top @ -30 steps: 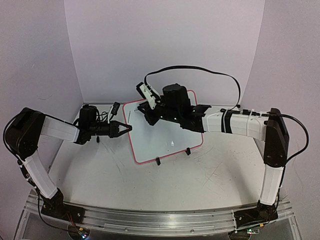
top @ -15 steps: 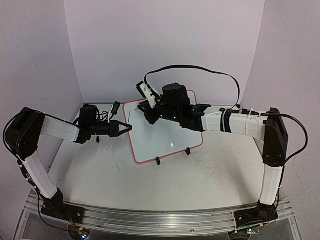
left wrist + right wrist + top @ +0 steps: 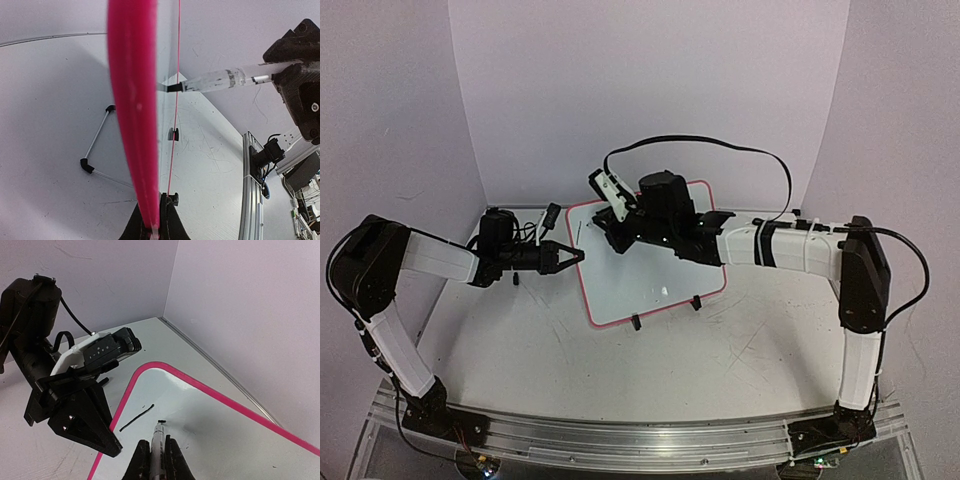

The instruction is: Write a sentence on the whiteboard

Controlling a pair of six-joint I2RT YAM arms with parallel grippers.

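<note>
We see the whiteboard [image 3: 655,275] on the table [image 3: 620,370] toward its far side, its left rim pinched in the left gripper [image 3: 576,256]. The right gripper [image 3: 158,456] is closed on a marker [image 3: 158,437], its tip just beside a short black stroke [image 3: 136,418] near the board's corner, all we see of the sentence [image 3: 142,413]; whether the tip touches, we cannot tell.
</note>
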